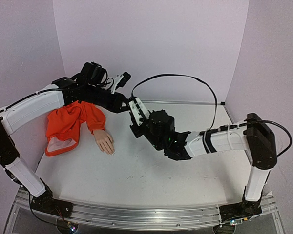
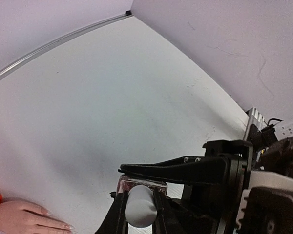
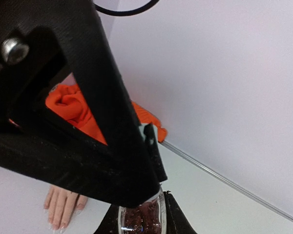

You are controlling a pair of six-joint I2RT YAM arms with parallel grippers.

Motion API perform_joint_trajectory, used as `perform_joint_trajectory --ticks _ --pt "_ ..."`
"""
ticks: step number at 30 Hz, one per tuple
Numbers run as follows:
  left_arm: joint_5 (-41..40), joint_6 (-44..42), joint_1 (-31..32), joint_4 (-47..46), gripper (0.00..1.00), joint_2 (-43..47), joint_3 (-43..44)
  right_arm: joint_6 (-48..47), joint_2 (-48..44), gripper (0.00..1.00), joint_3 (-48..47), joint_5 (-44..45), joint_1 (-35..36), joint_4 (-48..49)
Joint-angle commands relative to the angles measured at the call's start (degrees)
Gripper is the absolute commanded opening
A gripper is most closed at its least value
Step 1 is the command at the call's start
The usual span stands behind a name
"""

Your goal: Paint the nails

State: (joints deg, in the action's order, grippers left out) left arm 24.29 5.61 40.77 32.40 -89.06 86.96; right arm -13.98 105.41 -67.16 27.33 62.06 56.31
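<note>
The right fingers (image 3: pixel 175 222) pinch a small glass bottle (image 3: pixel 141 220) of dark glittery polish. The left fingers (image 2: pixel 170 214) clamp its pale cap (image 2: pixel 140 207), probably to unscrew it. Left of them, the flesh-coloured mannequin hand (image 1: pixel 104 140) lies flat on the white desk (image 1: pixel 136 170), with its tiny pale nails (image 1: pixel 110 151) facing up.

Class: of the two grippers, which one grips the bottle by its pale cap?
The left gripper: its fingers close on the pale cap, whereas the right gripper clamps its fingers on the bottle's glass body.
</note>
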Motion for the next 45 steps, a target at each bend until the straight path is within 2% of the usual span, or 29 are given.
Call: perform_joint_trajectory --ticks 1,6,10,13,15,18,24,25,29,32,37,42,45 --pt "-3.35 3.86 0.96 7.85 0.00 -3.45 1.45 -8.99 4.90 0.00 -9.03 15.15 1.07 23.41" --pt "-2.88 5.64 0.97 7.87 0.00 -5.12 1.29 -10.27 9.76 0.00 -14.45 14.45 1.04 26.21" --pt "-0.71 6.13 0.97 7.82 0.00 -6.23 1.39 -8.93 9.94 0.00 -16.25 10.88 0.91 25.52" --pt "0.39 5.34 0.97 7.46 0.00 -6.60 1.29 -5.85 7.47 0.00 -14.87 5.28 0.14 21.95" --pt "1.85 4.53 0.97 7.24 0.00 -6.72 1.28 -1.30 4.68 0.00 -12.96 -1.70 -1.67 18.87" --pt "5.36 2.96 0.97 6.32 0.00 -6.82 1.04 3.79 0.36 0.00 -10.02 -14.94 -4.76 14.65" --pt "15.33 -1.71 1.59 5.15 0.00 -7.06 1.11 16.73 -6.41 0.00 -6.58 -54.77 -14.66 9.98" --pt "17.53 -2.76 1.85 5.11 0.00 -7.01 1.17 19.40 -6.90 0.00 -6.65 -63.60 -16.29 9.96" --pt "23.30 -6.99 3.70 5.00 0.00 -6.02 0.78 31.79 -6.22 0.00 -8.64 -86.68 -21.60 15.65" --pt "26.26 -10.02 5.76 4.96 0.00 -4.76 0.13 39.45 -5.17 0.00 -11.23 -96.43 -21.87 19.09" --pt "30.14 -11.45 6.84 4.99 0.00 -4.04 -0.21 43.71 -7.57 0.00 -9.76 -100.56 -21.98 21.16" --pt "29.66 -11.59 6.86 5.02 0.01 -2.79 -0.13 43.06 -9.57 0.00 -5.75 -97.00 -22.04 21.16" --pt "29.20 -11.32 6.91 5.04 0.08 -1.67 0.05 41.42 -10.11 0.00 -3.34 -94.17 -22.07 20.99"
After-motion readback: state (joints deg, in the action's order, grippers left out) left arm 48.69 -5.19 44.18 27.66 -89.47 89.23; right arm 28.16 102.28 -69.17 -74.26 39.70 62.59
